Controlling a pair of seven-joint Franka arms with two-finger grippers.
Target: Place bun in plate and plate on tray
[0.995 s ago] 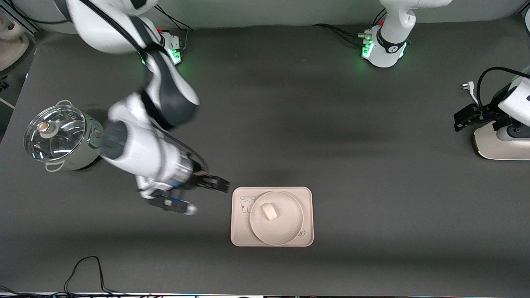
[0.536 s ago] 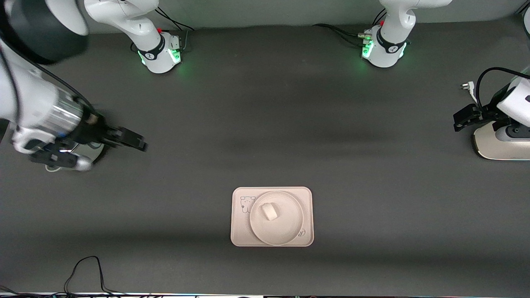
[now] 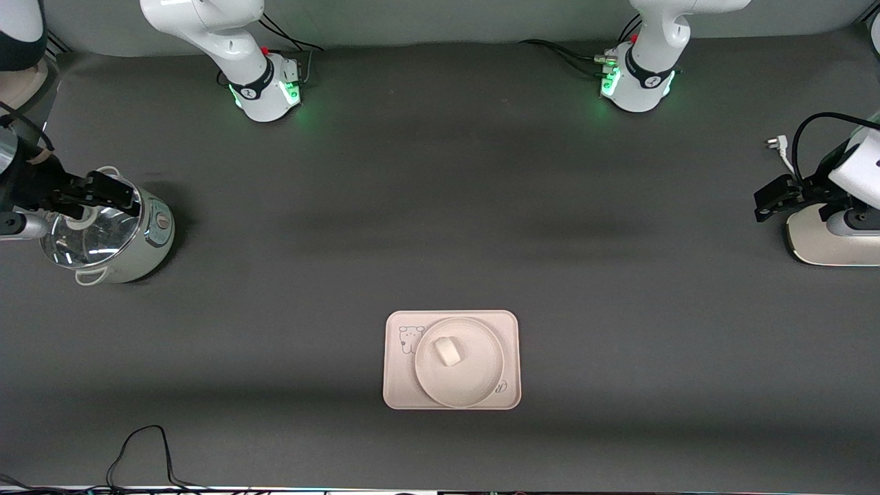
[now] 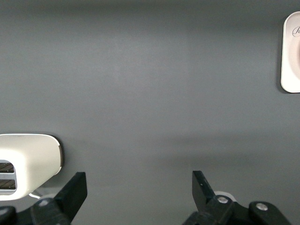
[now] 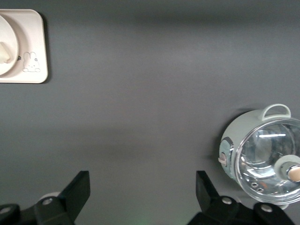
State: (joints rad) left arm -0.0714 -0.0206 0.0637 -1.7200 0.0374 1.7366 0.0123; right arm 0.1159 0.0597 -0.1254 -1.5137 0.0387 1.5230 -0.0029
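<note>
The white bun [image 3: 447, 351] lies in the round cream plate [image 3: 476, 377]. The plate sits on the rectangular tray [image 3: 397, 386], on the part of the table nearer to the front camera. My right gripper [image 3: 124, 194] is open and empty, up over the lidded pot [image 3: 141, 254] at the right arm's end of the table. The right wrist view shows its gripper [image 5: 142, 192] open, with the tray [image 5: 36, 42], plate [image 5: 10, 28] and bun [image 5: 3, 52] far off. My left gripper [image 3: 758, 203] waits open and empty at the left arm's end; it also shows in the left wrist view [image 4: 139, 190], as does a tray corner [image 4: 289, 70].
A pale green pot with a glass lid [image 5: 262, 154] stands at the right arm's end. A white appliance [image 3: 825, 237] with a white cord stands at the left arm's end and also shows in the left wrist view [image 4: 28, 157]. A black cable [image 3: 137, 447] lies at the front edge.
My right arm has drawn back from beside the tray toward its own end of the table and now hangs over the pot. The bun, plate, tray and left arm have not moved.
</note>
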